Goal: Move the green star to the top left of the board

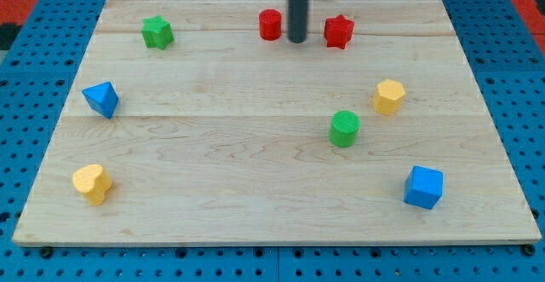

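Note:
The green star [157, 32] lies near the board's top left corner. My tip [296, 40] rests on the board near the view's top centre, between the red cylinder [270, 24] on its left and the red star [338, 31] on its right. The tip is far to the right of the green star, with the red cylinder between them.
A blue block [101, 99] sits at the left edge. A yellow heart-like block [92, 183] is at the bottom left. A green cylinder [344, 129] and a yellow hexagon [388, 96] are right of centre. A blue cube [423, 187] is at the bottom right. The wooden board [255, 214] lies on a blue pegboard.

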